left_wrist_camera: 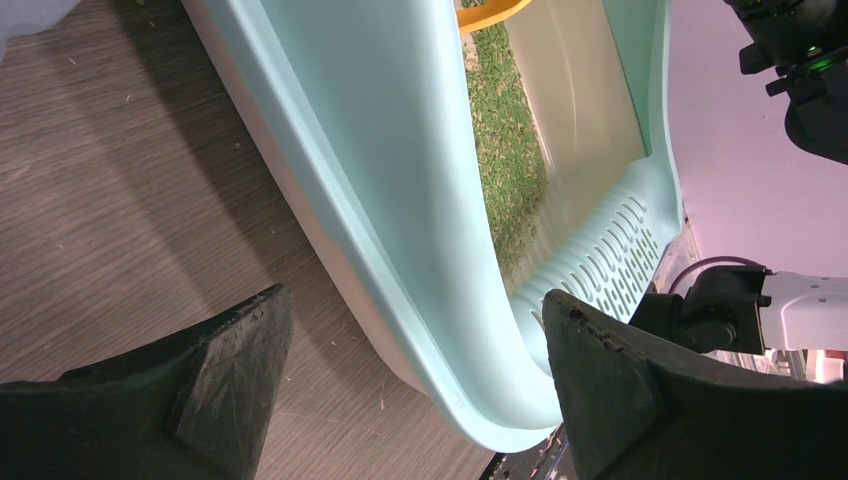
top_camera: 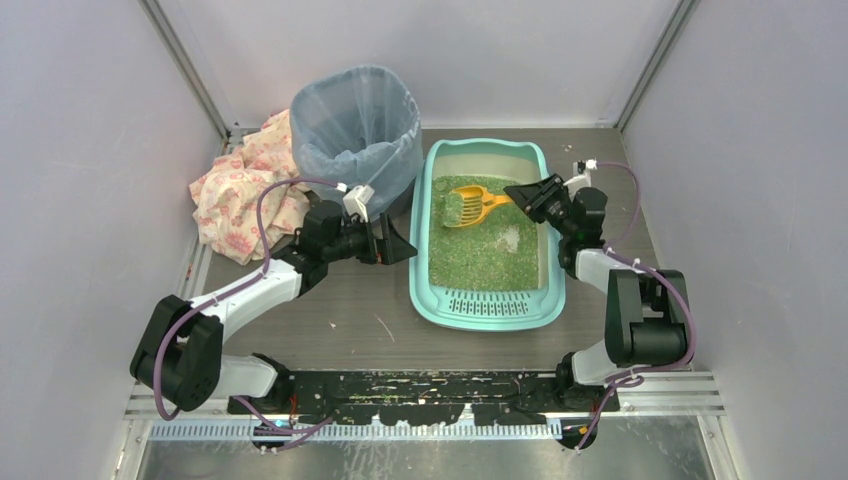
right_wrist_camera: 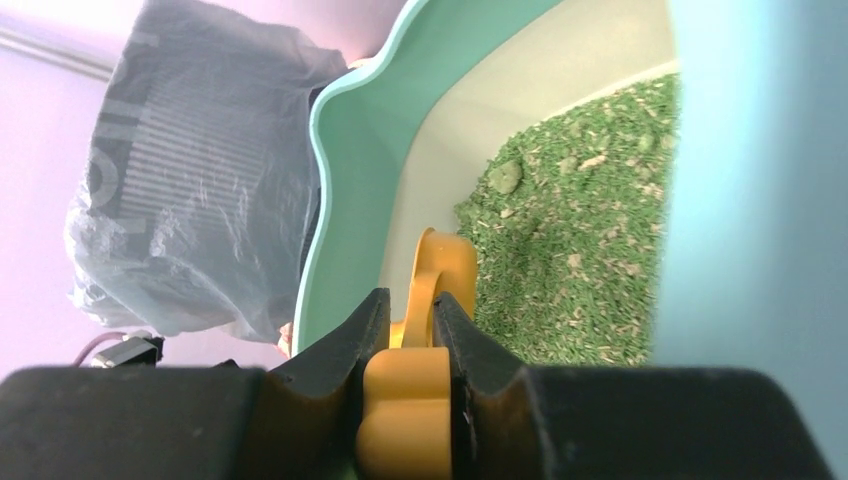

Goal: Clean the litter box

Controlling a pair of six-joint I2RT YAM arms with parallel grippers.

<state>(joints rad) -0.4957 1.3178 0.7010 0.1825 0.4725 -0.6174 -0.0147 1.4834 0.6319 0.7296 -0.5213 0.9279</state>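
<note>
While your right gripper pinches the flat handle of the orange plastic scoop, its two black fingers are closed down narrow, one on each side of that glossy, rounded handle. The scoop's slotted bowl reaches out ahead of the fingertips and lies low over the litter, a loose bed of small green granules and flecks. Just ahead of the scoop, a rounded greenish lump sits on the granules.

The litter box is directly under and ahead of this gripper. It is a smooth teal plastic tray, rectangular with rounded corners and a raised, rolled rim. Its pale inner wall shows bare at the far end, and a grate of short oval slots forms a step at the end nearest the arm bases.

Your left gripper is spread wide and holds nothing. Its blunt, matte black fingers frame the box's long outer wall and curved rim straight ahead. You cannot tell from these views whether either finger touches the plastic.

The box rests on the table, a grey wood-grain surface dusted with stray flecks. Beyond the left gripper stands a round bin lined with a thin, crinkled blue-grey bag. A rumpled cloth with a pink floral print lies on the gripper's outer side, against the bin.
</note>
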